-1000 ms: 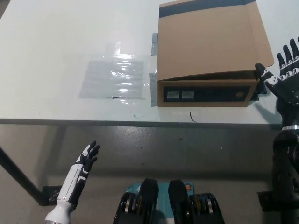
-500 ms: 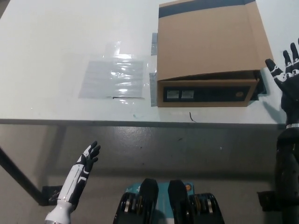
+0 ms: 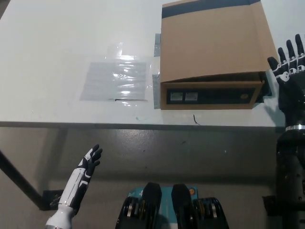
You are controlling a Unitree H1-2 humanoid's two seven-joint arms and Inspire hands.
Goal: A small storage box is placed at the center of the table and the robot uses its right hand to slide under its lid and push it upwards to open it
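Cardboard box (image 3: 214,57) sits on the white table (image 3: 57,43), off toward 1 o'clock from picture centre, near the table's front edge; lid (image 3: 217,40) is on and covers the top, slightly lifted at the front so a dark gap shows under its front edge; front wall (image 3: 209,96) faces the robot at 6 o'clock, with two small white labels (image 3: 184,96) on its left part; dark strip runs along the lid's far edge at 12 o'clock.

Right hand (image 3: 288,71), black, is at 3 o'clock of the box, just beside the lid's front right corner; fingers spread and pointing up toward 12 o'clock, gripping nothing; cannot tell whether it touches the corner; black forearm runs down to 6 o'clock along the right edge of the picture.

Left hand (image 3: 89,161), white, rests low at 7 o'clock, below the table edge and well apart from the box; fingers apart, holding nothing.

Clear plastic sheet (image 3: 116,80) lies flat on the table at 9 o'clock of the box, just beside it; small dark mark (image 3: 196,119) on the table near the front edge, at 6 o'clock of the box.
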